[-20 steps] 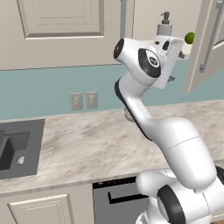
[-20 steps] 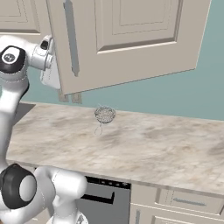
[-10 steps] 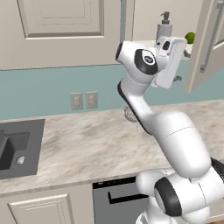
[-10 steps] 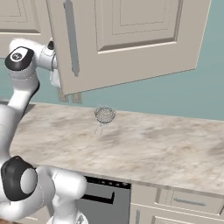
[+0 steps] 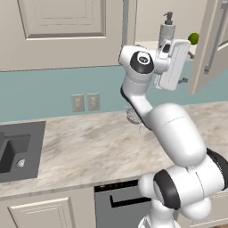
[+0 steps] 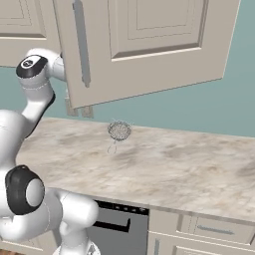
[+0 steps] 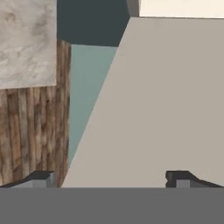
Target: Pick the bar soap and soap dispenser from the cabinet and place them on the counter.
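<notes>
The soap dispenser (image 5: 167, 29), a grey bottle with a dark pump, stands on the shelf of the open cabinet (image 5: 148, 21). My raised hand is just in front of and below it. My gripper (image 5: 187, 67) points right toward the open door (image 5: 214, 42), apart from the bottle. In the hand view my gripper (image 7: 109, 178) is open, its fingertips (image 7: 41, 177) wide apart with nothing between them, facing a plain beige panel. The bar soap is hidden. The marbled counter (image 5: 89, 142) runs below and also appears in the right base view (image 6: 174, 164).
A green lime (image 5: 193, 38) sits on the shelf to the right of the dispenser. A wire-mesh ball (image 6: 119, 131) rests on the counter by the wall. The dark sink (image 5: 13, 151) is at the left end. The open door (image 6: 149, 45) hangs over the counter.
My hand has swung a little to the right and turned in front of the dispenser. The jaws have stayed open.
</notes>
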